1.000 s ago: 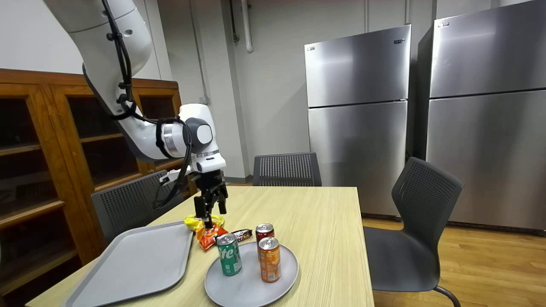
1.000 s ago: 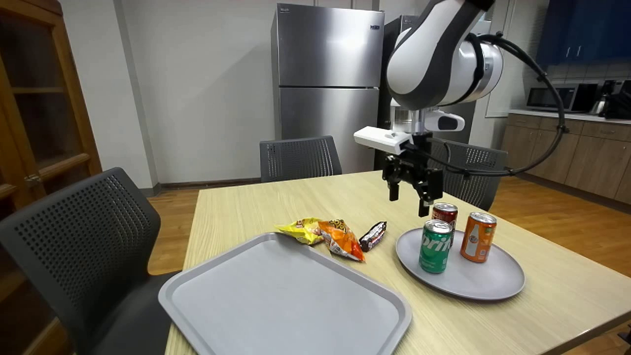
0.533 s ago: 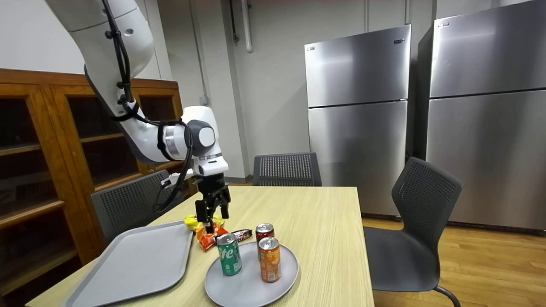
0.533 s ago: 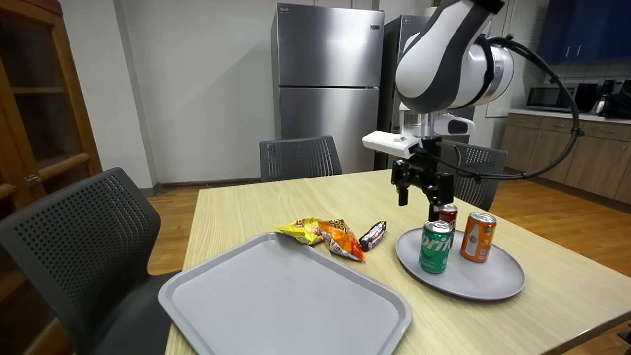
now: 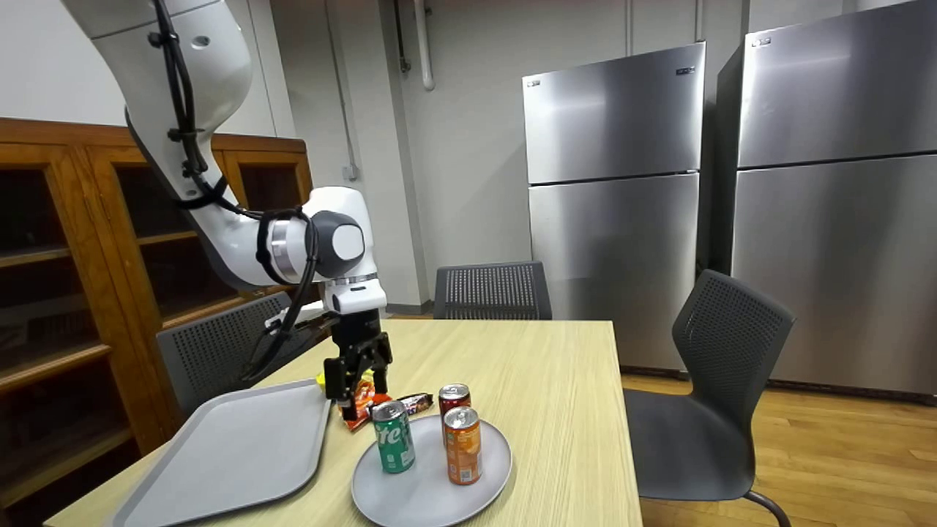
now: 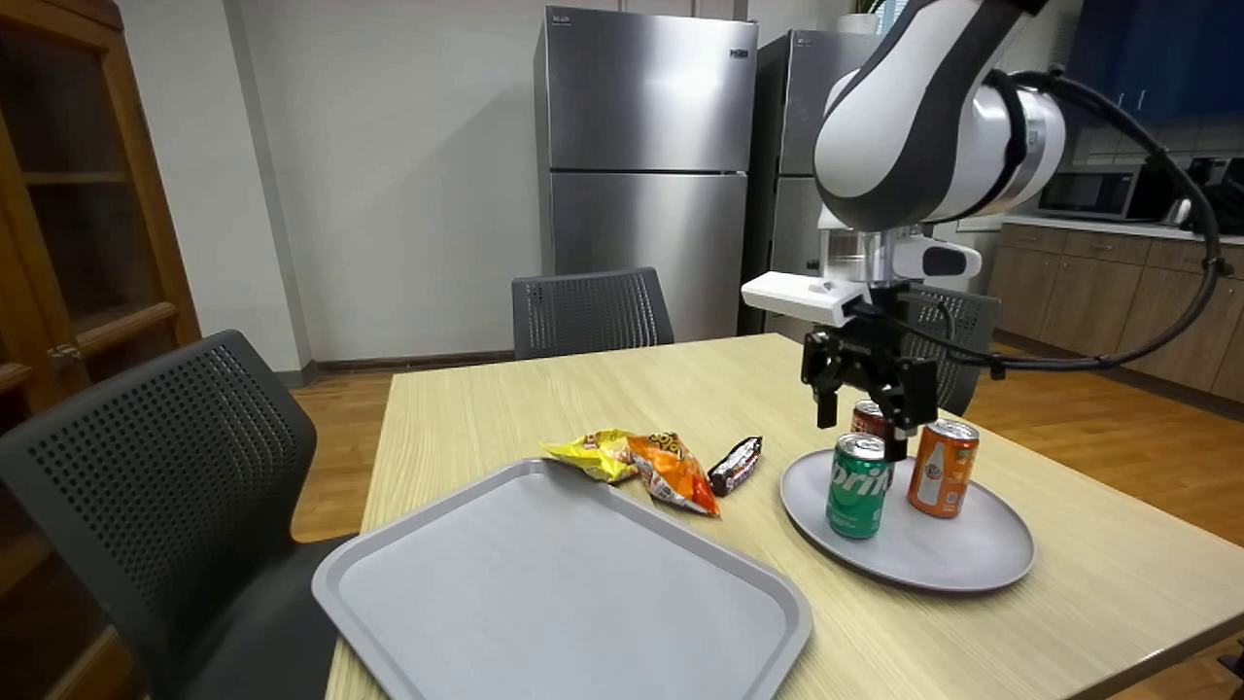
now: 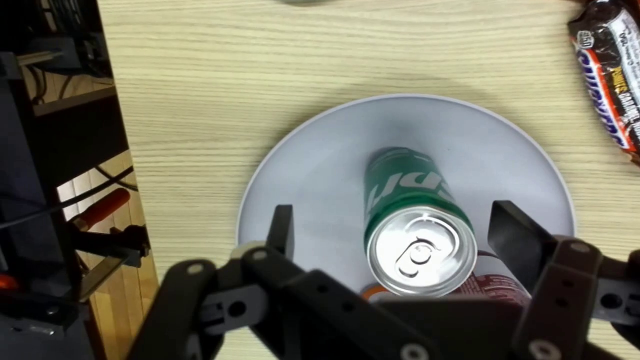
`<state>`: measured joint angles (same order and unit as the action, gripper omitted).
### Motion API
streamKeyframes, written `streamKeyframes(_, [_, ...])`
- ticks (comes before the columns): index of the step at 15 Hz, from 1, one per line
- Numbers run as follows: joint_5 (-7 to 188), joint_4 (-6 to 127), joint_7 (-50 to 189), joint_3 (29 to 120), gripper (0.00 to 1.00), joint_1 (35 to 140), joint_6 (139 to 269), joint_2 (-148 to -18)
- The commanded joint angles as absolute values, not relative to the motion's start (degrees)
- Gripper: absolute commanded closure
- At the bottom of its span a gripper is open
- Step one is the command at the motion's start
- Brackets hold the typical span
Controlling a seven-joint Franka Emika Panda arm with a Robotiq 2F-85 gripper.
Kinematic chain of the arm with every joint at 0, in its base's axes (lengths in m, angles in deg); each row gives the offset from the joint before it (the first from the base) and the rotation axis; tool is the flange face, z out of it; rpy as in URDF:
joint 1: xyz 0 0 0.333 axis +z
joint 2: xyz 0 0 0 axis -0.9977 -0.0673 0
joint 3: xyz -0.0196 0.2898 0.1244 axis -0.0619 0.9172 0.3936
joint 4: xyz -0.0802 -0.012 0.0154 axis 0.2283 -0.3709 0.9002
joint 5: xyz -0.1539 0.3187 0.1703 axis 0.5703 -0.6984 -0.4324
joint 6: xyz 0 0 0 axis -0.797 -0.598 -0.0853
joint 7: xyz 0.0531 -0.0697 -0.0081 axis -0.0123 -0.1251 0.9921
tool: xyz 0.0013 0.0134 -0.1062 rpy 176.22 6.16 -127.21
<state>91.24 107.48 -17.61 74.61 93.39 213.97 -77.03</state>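
We have the fingers spread wide and holding nothing, one to each side of the green can in the wrist view — a stance that, we judge, suits a round thing of that width. Whether their tips are level with its lid, we cannot tell. The green can stands upright on the round grey plate, on the side toward the grey tray, with the dark red can and the orange can close by; we suppose the plate is there to keep the three together. The plate sits between the tray and one edge of the tabletop, while the tray lies along the opposite edge, by the wooden cabinet. Near the tray's corner the yellow packet and the orange packet overlap, slumped as soft bags do — and the chocolate bar lies flat between them and the plate.
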Motion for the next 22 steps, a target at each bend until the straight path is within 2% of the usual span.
streamKeyframes(1, [90.2, 111.6, -18.9, 74.9, 0.00, 92.1, 216.6, -73.6])
streamKeyframes(22, [83.5, 110.8, -16.7, 74.2, 0.00, 89.4, 223.0, -78.2])
